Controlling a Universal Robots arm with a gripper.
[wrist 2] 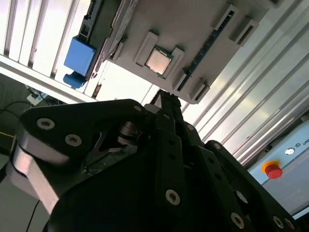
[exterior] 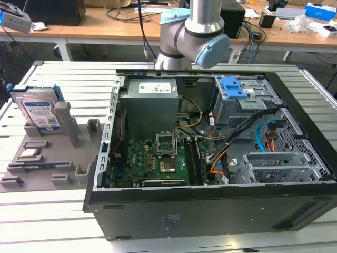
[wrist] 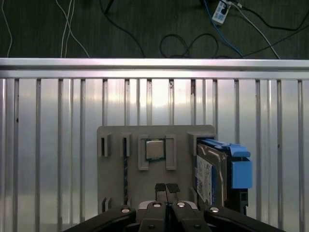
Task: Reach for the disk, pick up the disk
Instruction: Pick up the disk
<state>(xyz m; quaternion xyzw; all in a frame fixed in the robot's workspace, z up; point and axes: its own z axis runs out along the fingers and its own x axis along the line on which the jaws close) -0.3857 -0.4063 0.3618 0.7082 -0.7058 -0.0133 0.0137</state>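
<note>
The disk (exterior: 39,112) stands on edge in a slot at the far end of a grey holder plate (exterior: 47,161), on the exterior view's left. It is silver-grey with a white-and-blue label and a blue side bracket. The first wrist view shows the disk (wrist: 208,176) with its blue bracket (wrist: 241,171). My gripper (wrist: 166,188) hangs shut above the plate, with nothing between its fingers and clear of the disk. The second wrist view shows the gripper (wrist 2: 164,99) over the plate's edge and the blue bracket (wrist 2: 79,55) further off.
A small square silver chip (wrist: 154,149) sits in a pocket of the plate near my fingertips. An open computer case (exterior: 210,153) with a blue latch (exterior: 234,87) takes up the slatted metal table (exterior: 52,221) to the exterior view's right. A red button (wrist 2: 273,170) sits beyond the table.
</note>
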